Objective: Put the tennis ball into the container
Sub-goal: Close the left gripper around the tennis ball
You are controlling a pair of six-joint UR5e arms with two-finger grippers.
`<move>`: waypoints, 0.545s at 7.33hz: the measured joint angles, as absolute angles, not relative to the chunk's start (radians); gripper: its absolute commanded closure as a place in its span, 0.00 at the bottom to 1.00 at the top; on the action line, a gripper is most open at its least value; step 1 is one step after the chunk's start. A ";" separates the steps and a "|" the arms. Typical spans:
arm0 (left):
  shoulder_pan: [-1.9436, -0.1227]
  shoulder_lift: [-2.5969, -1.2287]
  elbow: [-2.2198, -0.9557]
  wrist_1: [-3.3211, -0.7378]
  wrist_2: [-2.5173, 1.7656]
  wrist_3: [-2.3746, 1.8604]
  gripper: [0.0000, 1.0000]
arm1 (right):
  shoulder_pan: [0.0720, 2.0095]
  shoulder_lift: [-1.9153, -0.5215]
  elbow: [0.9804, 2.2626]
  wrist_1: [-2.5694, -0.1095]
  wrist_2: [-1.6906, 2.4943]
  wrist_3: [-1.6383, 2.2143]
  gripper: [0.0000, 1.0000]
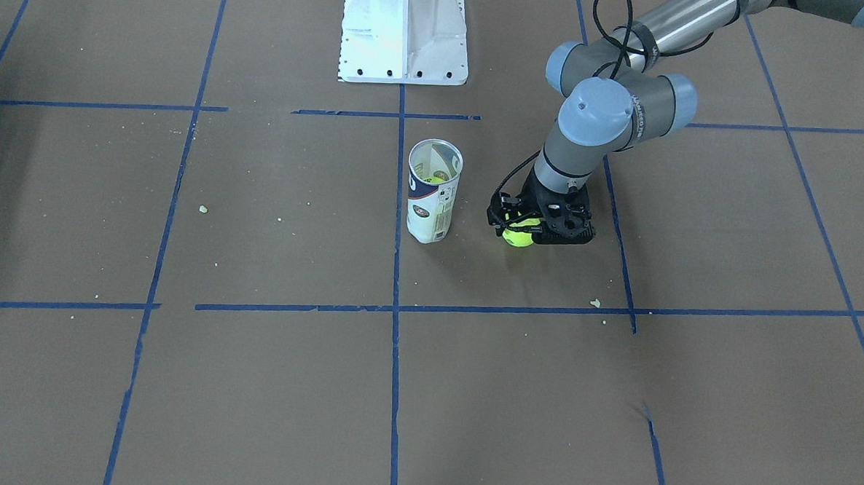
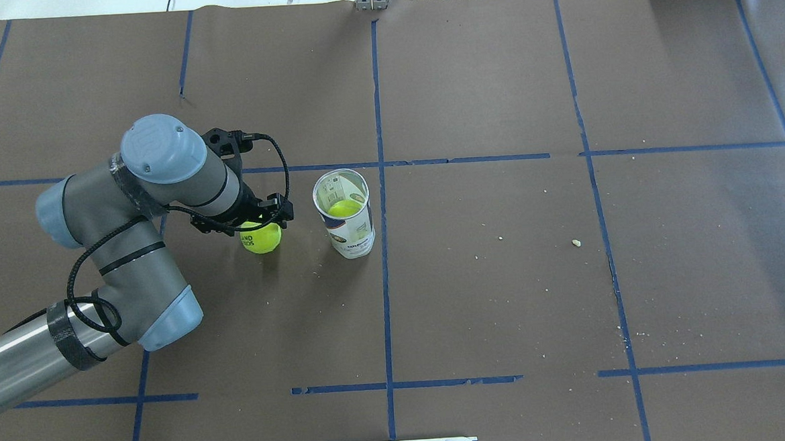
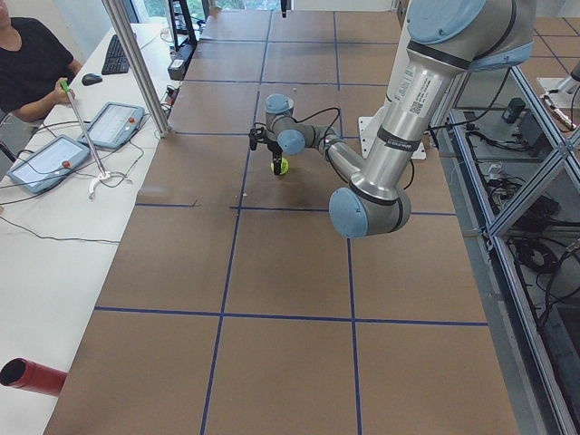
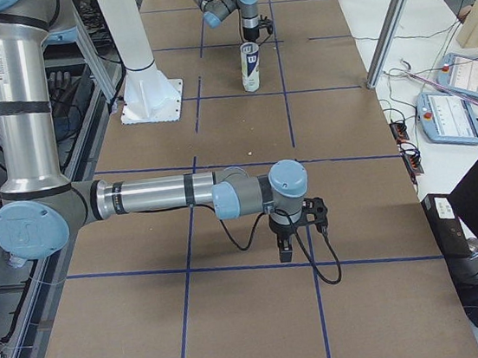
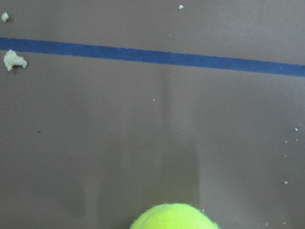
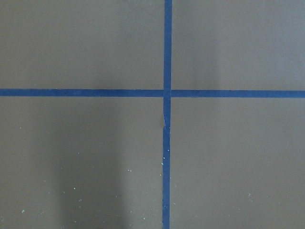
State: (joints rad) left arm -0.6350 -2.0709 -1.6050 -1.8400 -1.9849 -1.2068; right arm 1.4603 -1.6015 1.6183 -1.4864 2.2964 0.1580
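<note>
While the tennis ball is outside the can, the task is at its first stage: the pick-up. The left hand is set down over the ball, its fingers on either side, and I cannot tell whether it is gripping it. The ball is at the fingertips, low down by the brown surface, and I cannot tell whether it has left the surface. The left wrist view shows only the ball's fuzzy top at its bottom edge, and no fingers.

The can stands upright and open-mouthed just beside that hand, apart from it. A second ball already lies at the bottom, so my guess is the first ball would sit on top of it. Left to do, as I judge it: grip the ball if it is not yet held, lift it above the rim, carry it sideways over the mouth, and let go.

The right hand hangs well away from both, seen only from the side, so I cannot tell how wide it is.

As for writing, dark print on the ball's near side reads something like "AND" on its upper line; the rest is unclear. The can's label is white and navy with a barcode and a small oval logo, with words too small to read.
</note>
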 measured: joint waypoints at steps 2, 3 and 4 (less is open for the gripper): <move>-0.629 -2.072 -1.603 -1.841 -1.985 -1.209 0.10 | 1.460 -1.601 1.618 -1.486 2.296 0.158 0.00; -0.626 -2.072 -1.603 -1.841 -1.985 -1.209 0.35 | 1.460 -1.601 1.618 -1.486 2.296 0.158 0.00; -0.625 -2.072 -1.603 -1.841 -1.985 -1.209 0.59 | 1.460 -1.601 1.618 -1.486 2.296 0.158 0.00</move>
